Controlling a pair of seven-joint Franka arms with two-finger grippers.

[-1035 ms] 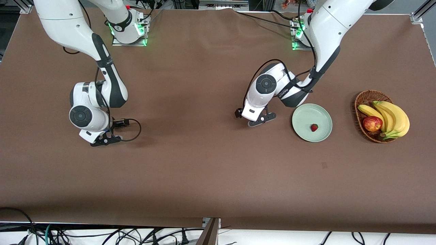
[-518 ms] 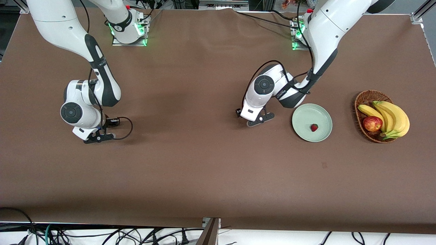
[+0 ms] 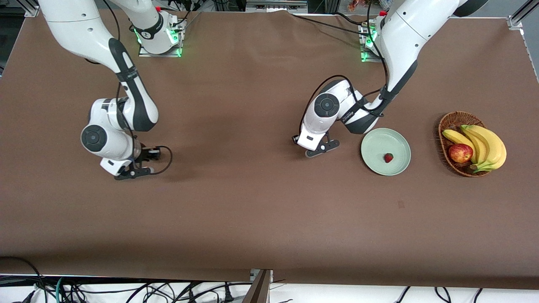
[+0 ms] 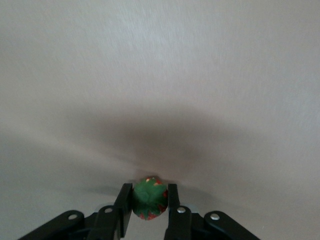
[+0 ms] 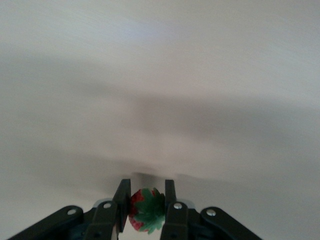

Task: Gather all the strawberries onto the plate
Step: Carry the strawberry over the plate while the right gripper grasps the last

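Three strawberries total, but you only get the full count by checking every camera. From the front view just one berry [image 3: 388, 158] shows, sitting in the mint-green plate [image 3: 374, 145] toward the left arm's end of the desk [image 3: 261, 210], nearer the front camera than the plate's middle. The other two are completely hidden there by the arms' own wrists.

Wrist cams fill that in. Left wrist view has the left hand [image 4: 150, 200] clamped tight on a strawberry [image 4: 149, 198], green cap facing the camera, one finger [image 4: 123, 200] pressed on each side. Right wrist view is the same deal: right hand [image 5: 146, 202] pinched shut on its strawberry [image 5: 145, 209], red body and leafy cap squeezed between the pads.

From the front, the left hand [image 3: 321, 148] is low over bare desk just beside the plate, on the side toward the right arm's end. The right hand [image 3: 132, 170] is low over the desk well toward the right arm's end, well apart from the plate. Can't tell from either wrist cam whether the berries are touching the desk or already lifted.

A wicker basket [image 3: 450, 120] with bananas [image 3: 484, 143] and an apple [image 3: 460, 152] sits near the desk edge at the left arm's end, past the plate.
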